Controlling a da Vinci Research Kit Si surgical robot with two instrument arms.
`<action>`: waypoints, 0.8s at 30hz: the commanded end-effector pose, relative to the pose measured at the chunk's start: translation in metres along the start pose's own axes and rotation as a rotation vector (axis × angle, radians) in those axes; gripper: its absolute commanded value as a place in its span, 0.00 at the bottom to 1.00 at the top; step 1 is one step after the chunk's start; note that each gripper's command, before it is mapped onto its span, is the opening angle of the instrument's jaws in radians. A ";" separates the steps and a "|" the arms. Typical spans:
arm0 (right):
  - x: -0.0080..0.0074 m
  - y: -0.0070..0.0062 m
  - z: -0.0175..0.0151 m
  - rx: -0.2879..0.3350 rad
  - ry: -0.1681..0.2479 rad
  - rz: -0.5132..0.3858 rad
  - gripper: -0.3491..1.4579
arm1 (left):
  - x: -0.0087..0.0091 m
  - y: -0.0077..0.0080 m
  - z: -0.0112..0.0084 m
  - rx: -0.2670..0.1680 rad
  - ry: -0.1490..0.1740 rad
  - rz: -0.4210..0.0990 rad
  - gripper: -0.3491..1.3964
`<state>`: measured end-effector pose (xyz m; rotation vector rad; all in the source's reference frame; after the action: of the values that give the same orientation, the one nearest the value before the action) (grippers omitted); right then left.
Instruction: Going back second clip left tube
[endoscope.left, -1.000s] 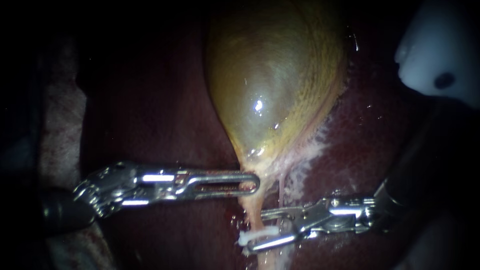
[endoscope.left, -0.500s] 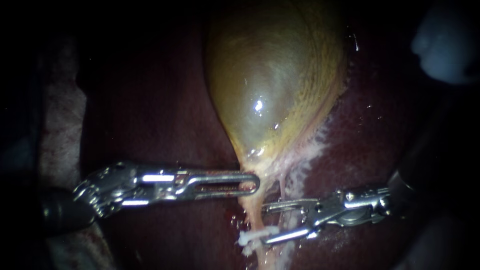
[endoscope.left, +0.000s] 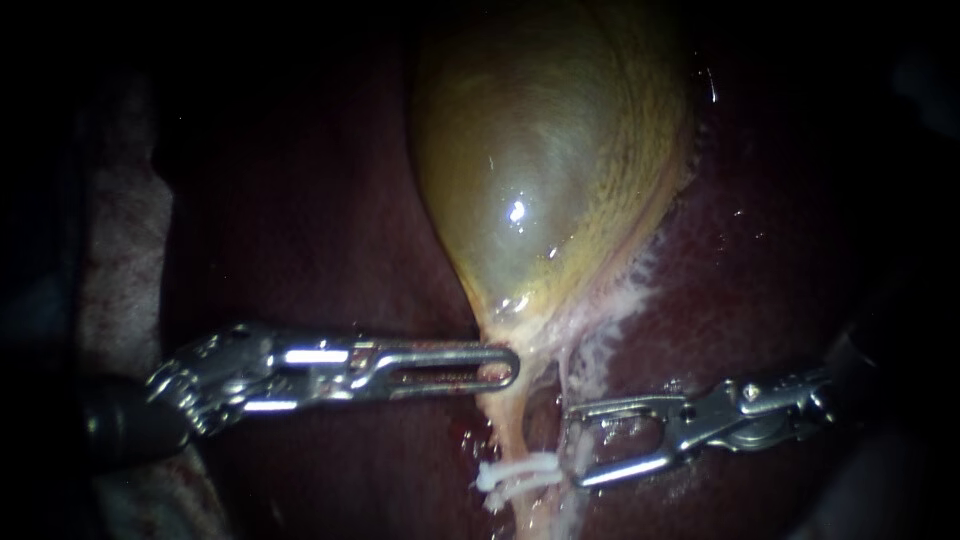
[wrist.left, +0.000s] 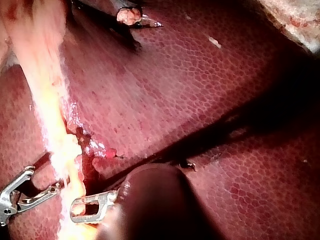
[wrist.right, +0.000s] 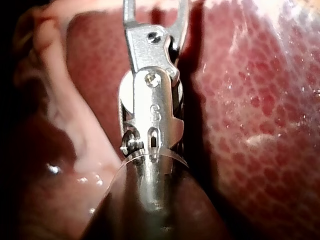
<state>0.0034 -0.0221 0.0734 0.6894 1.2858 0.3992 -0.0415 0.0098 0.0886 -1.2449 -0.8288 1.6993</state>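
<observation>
Clip (endoscope.left: 515, 472): white, clamped across the left tube (endoscope.left: 507, 420), low in the endoscope view. It sits below the tip of the left instrument (endoscope.left: 510, 366) and just beside the lower jaw of the right instrument (endoscope.left: 573, 446).
Left instrument: silver, lying level as it comes in from the left edge. Its slotted jaws are pressed together and pinch the left tube right under the gallbladder (endoscope.left: 545, 170).
Left tube: pale yellow. It runs down from the gallbladder's narrow end, through the left instrument's grip, then under the clip.
Gallbladder: yellow-green, glossy and pear-shaped, wide end up, resting on the liver (endoscope.left: 330, 230).
Thin tube (endoscope.left: 566, 375): a whitish strand just right of the left tube, running down toward the right instrument's upper jaw tip.
Right instrument: silver, coming in from the right. Its jaws are spread wide and hold nothing, with the tips pointing at the left tube and close to it. In the left wrist view (wrist.left: 35, 187) the same spread jaws lie just beside the yellow tube, on the far side from the left instrument.
Liver: dark red and finely mottled, lying under everything.
</observation>
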 end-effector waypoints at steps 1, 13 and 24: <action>0.0001 0.0000 -0.0004 -0.003 -0.001 -0.013 0.45 | -0.0001 -0.0001 0.0000 0.000 0.000 0.003 0.00; 0.0017 -0.0004 -0.0054 -0.046 0.006 -0.112 0.46 | -0.0002 -0.0001 0.0001 0.001 0.000 0.004 0.00; 0.0024 0.0000 -0.0073 -0.117 0.026 -0.159 0.51 | -0.0004 -0.0005 0.0002 0.001 0.000 0.006 0.00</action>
<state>-0.0032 -0.0187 0.0707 0.4710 1.3195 0.3574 -0.0415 0.0096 0.0893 -1.2487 -0.8248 1.7044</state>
